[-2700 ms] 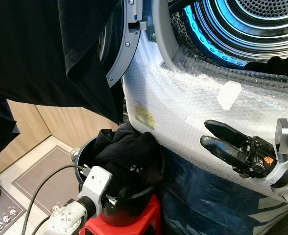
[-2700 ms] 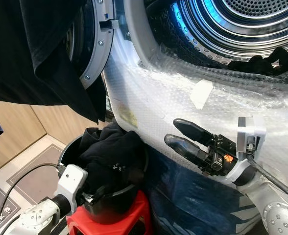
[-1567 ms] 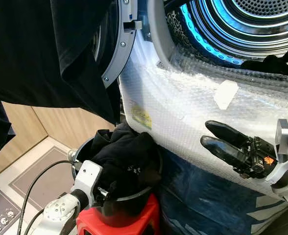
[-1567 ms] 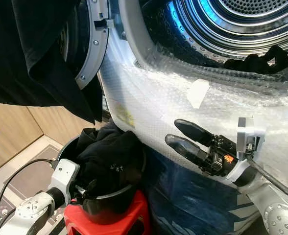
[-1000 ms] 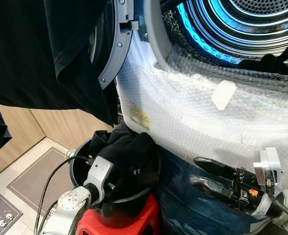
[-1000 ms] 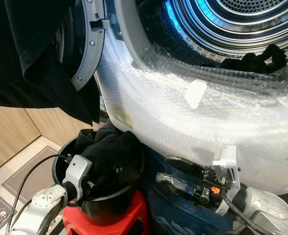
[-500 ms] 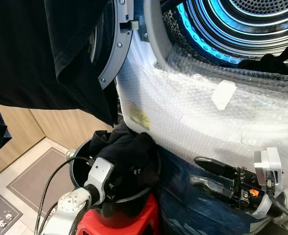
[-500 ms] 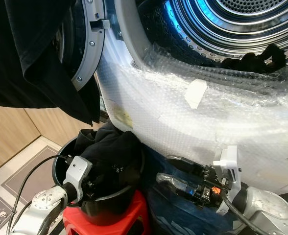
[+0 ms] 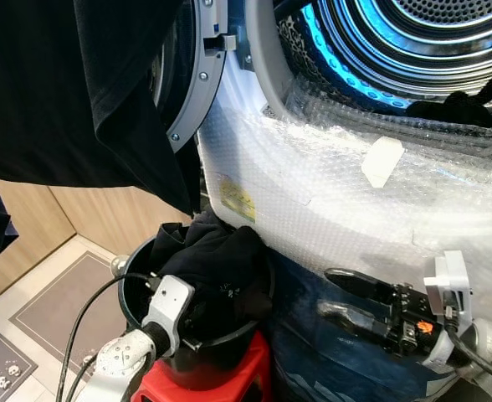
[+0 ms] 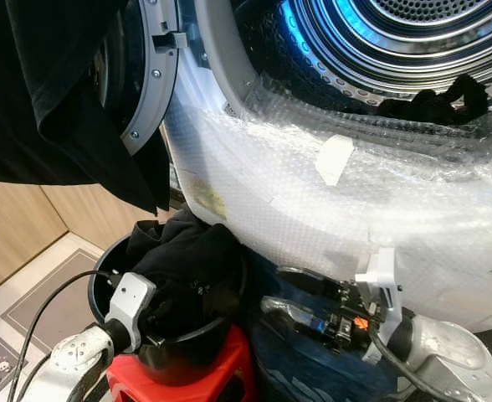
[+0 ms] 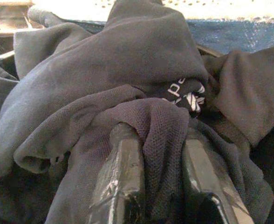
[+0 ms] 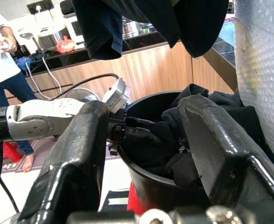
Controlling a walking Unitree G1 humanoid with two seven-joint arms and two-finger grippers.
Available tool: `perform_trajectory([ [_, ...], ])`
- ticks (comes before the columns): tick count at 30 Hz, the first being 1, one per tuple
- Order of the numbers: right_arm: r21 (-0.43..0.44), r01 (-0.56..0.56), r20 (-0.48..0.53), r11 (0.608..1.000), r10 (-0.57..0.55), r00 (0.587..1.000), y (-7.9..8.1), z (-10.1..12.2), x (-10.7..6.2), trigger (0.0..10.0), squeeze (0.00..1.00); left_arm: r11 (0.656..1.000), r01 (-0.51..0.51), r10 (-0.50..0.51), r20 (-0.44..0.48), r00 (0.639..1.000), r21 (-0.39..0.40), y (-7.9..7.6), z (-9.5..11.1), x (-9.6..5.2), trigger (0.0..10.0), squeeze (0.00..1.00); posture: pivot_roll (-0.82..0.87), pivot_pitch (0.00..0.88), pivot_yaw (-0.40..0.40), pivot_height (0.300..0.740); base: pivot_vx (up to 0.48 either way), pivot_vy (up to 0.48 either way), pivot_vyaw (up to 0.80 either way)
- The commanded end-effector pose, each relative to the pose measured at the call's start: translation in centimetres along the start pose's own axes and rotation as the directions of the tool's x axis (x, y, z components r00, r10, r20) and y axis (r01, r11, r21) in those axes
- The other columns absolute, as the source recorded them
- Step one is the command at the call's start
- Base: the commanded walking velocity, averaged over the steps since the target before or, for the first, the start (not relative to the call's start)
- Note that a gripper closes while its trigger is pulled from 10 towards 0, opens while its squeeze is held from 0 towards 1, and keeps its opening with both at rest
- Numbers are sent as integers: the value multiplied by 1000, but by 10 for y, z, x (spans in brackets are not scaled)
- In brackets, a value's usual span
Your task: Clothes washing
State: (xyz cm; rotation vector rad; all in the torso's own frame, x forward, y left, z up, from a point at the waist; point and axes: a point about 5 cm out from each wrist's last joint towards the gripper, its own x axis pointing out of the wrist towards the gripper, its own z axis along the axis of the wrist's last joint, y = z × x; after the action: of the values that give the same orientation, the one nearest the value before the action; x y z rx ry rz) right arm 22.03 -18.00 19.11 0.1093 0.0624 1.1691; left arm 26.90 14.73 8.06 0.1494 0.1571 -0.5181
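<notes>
A heap of dark clothes fills a black bucket on a red stool, beside the washing machine. My left gripper is down in the bucket, shut on a fold of dark mesh cloth. My right gripper hangs open and empty, low in front of the machine's blue lower panel, pointing at the bucket. The drum is open and lit blue, with dark clothes lying at its lip.
A large black garment hangs over the open washer door. Bubble wrap covers the machine's front. A grey mat lies on the floor at left. A person stands by a kitchen counter behind.
My right arm has dropped from in front of the bubble wrap to the lower panel and edged toward the bucket. The left gripper has stayed in the bucket.
</notes>
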Motion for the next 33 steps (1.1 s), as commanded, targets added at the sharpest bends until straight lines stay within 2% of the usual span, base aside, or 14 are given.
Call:
perform_trajectory([
  [1, -13, -16, 2, 1000, 16, 1000, -1, 1, 3, 10000, 0, 1000, -4, 4, 9, 1000, 14, -4, 4, -2, 0, 0, -18, 100, 2, 740, 0, 0, 0],
  [8, -14, -28, 2, 1000, 28, 1000, -4, 1, 5, 10000, 0, 1000, -28, 28, 24, 999, 14, -5, 7, -7, 0, 0, -6, 101, -7, 740, 0, 0, 0],
  [13, -15, -32, 3, 999, 32, 999, -5, 1, 6, 10000, 0, 995, -93, 91, 67, 994, 24, 1, 15, -10, 0, 0, -4, 101, -7, 740, 0, 0, 0],
  [16, -16, -31, 1, 999, 31, 1000, -6, 1, 6, 10000, 0, 991, -132, 128, 111, 986, 28, 6, 22, -12, 0, 0, -4, 100, -6, 740, 0, 0, 0],
  [19, -22, -20, -2, 1000, 20, 1000, -8, 0, 5, 10000, 0, 986, -168, 160, 211, 964, 18, 8, 38, -15, 0, 0, -8, 97, -4, 740, 0, 0, 0],
  [21, -27, -8, -2, 1000, 8, 1000, -9, 0, 5, 10000, 0, 984, -173, 157, 273, 949, 38, 6, 50, -17, 0, 0, -10, 95, -2, 740, 0, 0, 0],
  [22, -27, -8, -2, 1000, 8, 1000, -9, 0, 5, 10000, 0, 984, -173, 157, 273, 949, 38, 6, 50, -17, 0, 0, -10, 95, -2, 740, 0, 0, 0],
  [25, -36, 23, -13, 999, -24, 1000, -13, -1, 4, 10000, 0, 988, -150, 129, 305, 943, 45, 1, 57, -16, 0, 0, -14, 92, -1, 740, 0, 0, 0],
  [29, -64, 183, -65, 981, -187, 980, -35, -10, 3, 10000, 0, 991, -96, 53, 384, 922, 93, -10, 76, -14, 0, 0, -20, 86, 3, 740, 0, 0, 0],
  [32, -74, 244, -101, 967, -251, 963, -43, -16, 3, 10000, 0, 992, -82, 37, 400, 916, 95, -14, 82, -13, 0, 0, -24, 78, 8, 740, 0, 0, 0],
  [33, -87, 282, -110, 955, -291, 950, -48, -19, 2, 10000, 0, 991, -55, -3, 419, 908, 125, -21, 88, -12, 0, 0, -26, 74, 12, 740, 0, 0, 0],
])
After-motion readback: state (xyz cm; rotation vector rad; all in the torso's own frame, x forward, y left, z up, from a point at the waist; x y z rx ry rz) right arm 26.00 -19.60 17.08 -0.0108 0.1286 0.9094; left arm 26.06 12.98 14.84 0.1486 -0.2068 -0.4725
